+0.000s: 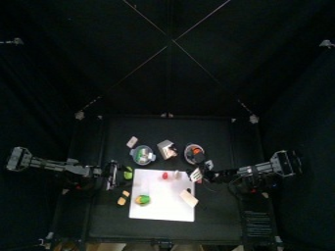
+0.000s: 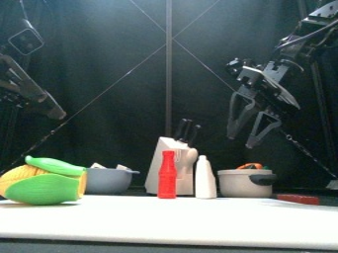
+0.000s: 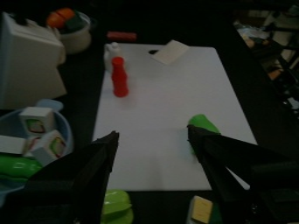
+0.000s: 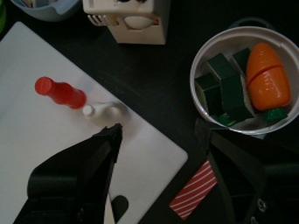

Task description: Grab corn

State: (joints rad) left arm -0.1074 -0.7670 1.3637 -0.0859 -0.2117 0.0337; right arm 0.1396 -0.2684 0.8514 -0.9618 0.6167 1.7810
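At table centre, you have the white board (image 1: 174, 183) lying flat. Your left gripper (image 3: 152, 136) hangs just left of the board with its jaws spread wide and nothing between them. Your right gripper (image 4: 160, 131) hangs over the board's right edge near a bowl (image 4: 212, 54), jaws also spread. The corn (image 3: 201, 210) lies on the board near its left edge, towards the front, touched by neither gripper.
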